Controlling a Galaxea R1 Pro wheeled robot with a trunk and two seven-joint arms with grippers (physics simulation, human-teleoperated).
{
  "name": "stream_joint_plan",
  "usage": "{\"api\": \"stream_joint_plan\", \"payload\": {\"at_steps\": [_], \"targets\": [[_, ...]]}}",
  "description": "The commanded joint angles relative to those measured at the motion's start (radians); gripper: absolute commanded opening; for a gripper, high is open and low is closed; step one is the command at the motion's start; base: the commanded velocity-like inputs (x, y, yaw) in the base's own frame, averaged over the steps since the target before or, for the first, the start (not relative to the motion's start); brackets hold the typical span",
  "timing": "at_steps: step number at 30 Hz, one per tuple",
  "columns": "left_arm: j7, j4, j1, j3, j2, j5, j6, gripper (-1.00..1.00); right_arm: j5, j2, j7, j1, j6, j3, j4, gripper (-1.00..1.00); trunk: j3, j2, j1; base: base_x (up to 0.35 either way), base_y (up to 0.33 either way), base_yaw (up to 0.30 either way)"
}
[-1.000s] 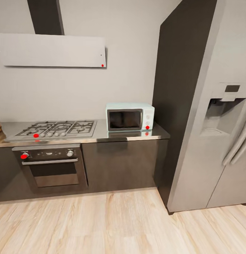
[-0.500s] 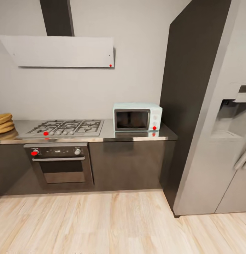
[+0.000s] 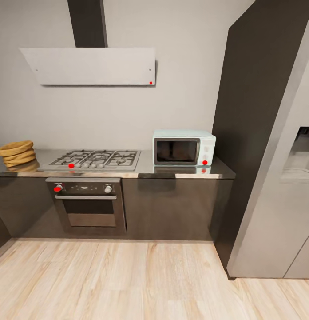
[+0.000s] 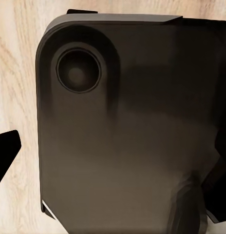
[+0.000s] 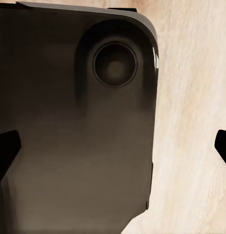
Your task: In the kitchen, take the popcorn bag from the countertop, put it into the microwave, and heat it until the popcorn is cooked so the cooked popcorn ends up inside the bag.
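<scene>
The pale mint-blue microwave [image 3: 184, 148] stands with its dark glass door closed at the right end of the grey steel countertop [image 3: 181, 172]. A squat tan, ringed thing [image 3: 16, 153] sits at the countertop's far left; from here I cannot tell whether it is the popcorn bag. No popcorn is visible. My left gripper [image 4: 113, 161] hangs open over the robot's dark base, and so does my right gripper [image 5: 113, 148], black fingertips [image 5: 6, 151] far apart with nothing between them.
A gas hob [image 3: 99, 159] lies left of the microwave, with a steel oven [image 3: 89, 204] below it and a hood [image 3: 90, 66] above. A tall dark cabinet [image 3: 256, 111] and a grey fridge [image 3: 292, 195] stand on the right. Light wood floor [image 3: 128, 280] stretches to the cabinets.
The whole head view has shifted right, so the camera has turned left. The tan ringed thing at the countertop's left end has come fully into view, and less of the fridge shows.
</scene>
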Motion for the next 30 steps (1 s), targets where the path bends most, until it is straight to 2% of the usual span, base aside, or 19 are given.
{"api": "stream_joint_plan", "payload": {"at_steps": [1,10,30], "targets": [[0.0,-0.002,0.0,0.0,0.0,0.007,-0.001,1.0,0.001,0.0,-0.001,0.0,-0.003,0.001,0.0,1.0,-0.001,0.0,0.0,0.0,0.0,0.005],[-0.001,-0.001,0.0,-0.001,0.0,0.007,-0.001,1.0,0.001,-0.001,-0.001,0.0,-0.003,0.001,0.0,1.0,-0.001,0.0,0.0,0.041,0.0,0.001],[-0.002,-0.002,0.0,0.0,0.0,0.007,-0.001,1.0,-0.001,0.003,-0.001,0.0,-0.003,0.001,0.0,1.0,-0.001,0.0,0.0,0.232,0.0,0.0]]}}
